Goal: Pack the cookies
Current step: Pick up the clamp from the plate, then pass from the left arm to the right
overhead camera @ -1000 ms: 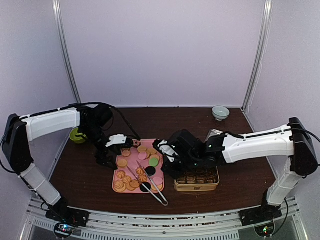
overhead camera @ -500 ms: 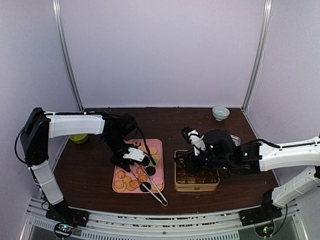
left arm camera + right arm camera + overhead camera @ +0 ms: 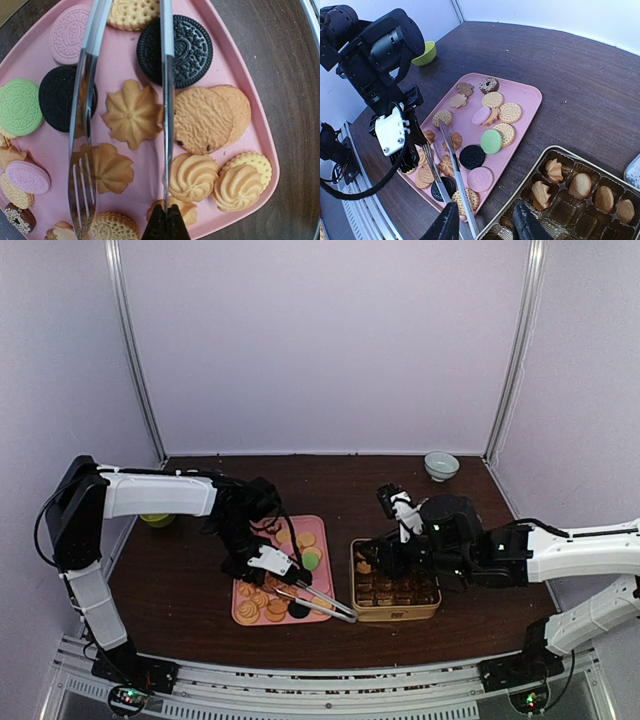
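The cookies [image 3: 130, 115] are tan flower and round biscuits with pink, black and green discs, spread over a pink tray [image 3: 120, 60] [image 3: 322, 525]. A few more cookies [image 3: 540, 192] sit in the cells of a gold box [image 3: 560, 150] [image 3: 395, 617]. Metal tongs [image 3: 166, 100] [image 3: 457, 175] [image 3: 320, 605] lie across the tray's near part, their handle end toward the box. My left gripper [image 3: 166, 225] [image 3: 410, 157] [image 3: 268, 570] is shut on one arm of the tongs near its forked tip. My right gripper [image 3: 485, 227] [image 3: 385, 562] hovers open over the box's left edge, holding nothing.
A green bowl [image 3: 155, 518] [image 3: 426, 52] stands left of the tray, behind the left arm. A white bowl [image 3: 441, 465] sits at the back right corner. A metal lid [image 3: 635, 172] lies just right of the box.
The left gripper has closed on the tongs over the tray. The tongs' handle end has swung toward the box. The right arm has pulled back from the tray to above the box.
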{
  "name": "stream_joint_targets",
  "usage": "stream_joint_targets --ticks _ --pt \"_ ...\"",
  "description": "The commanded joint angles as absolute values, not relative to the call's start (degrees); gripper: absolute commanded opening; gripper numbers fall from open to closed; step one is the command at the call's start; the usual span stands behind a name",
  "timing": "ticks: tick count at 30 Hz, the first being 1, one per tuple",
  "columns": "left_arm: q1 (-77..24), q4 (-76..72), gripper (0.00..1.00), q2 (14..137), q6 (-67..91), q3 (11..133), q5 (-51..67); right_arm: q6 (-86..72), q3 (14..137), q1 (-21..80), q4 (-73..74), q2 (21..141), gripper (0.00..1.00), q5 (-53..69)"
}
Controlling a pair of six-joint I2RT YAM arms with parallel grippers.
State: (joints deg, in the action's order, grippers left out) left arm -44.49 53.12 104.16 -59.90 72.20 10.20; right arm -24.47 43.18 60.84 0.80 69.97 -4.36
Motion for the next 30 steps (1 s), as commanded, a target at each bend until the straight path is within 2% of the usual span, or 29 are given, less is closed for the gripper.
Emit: stream_joint_targets --ticks 1,9,12,14,18,23,26,30 --pt "-44.9 53.1 0.00 103.9 -58.1 71.9 11.4 -24.4 43.3 60.2 -0.8 68.6 0.37 -4.8" --pt "-44.8 58.2 0.00 96.3 -57.5 72.6 12.3 -23.6 46.2 59.4 -1.3 68.1 0.44 -3.3" --pt "-44.3 63.1 0.00 92.1 -58.0 74.9 13.3 -23.1 47.3 59.0 -1.9 67.4 0.53 -2.7" --pt "-43.5 67.4 0.00 89.9 -57.7 78.0 16.0 -22.5 47.8 58.5 -2.4 66.7 0.62 -2.7" --pt "-39.2 75.0 0.00 87.7 -54.3 85.6 28.4 -22.0 48.0 57.0 -4.0 64.6 0.80 -2.3" --pt "-30.5 76.8 0.00 88.6 -45.3 91.1 49.4 -21.8 46.5 55.7 -11.8 61.7 0.94 2.6" --pt "-28.0 75.5 0.00 88.7 -40.0 91.9 58.8 -22.1 46.9 55.5 -16.4 62.0 1.00 7.1" --pt "-27.8 71.4 0.00 87.5 -33.7 92.0 66.5 -23.3 49.1 55.3 -22.3 65.1 1.00 14.6"
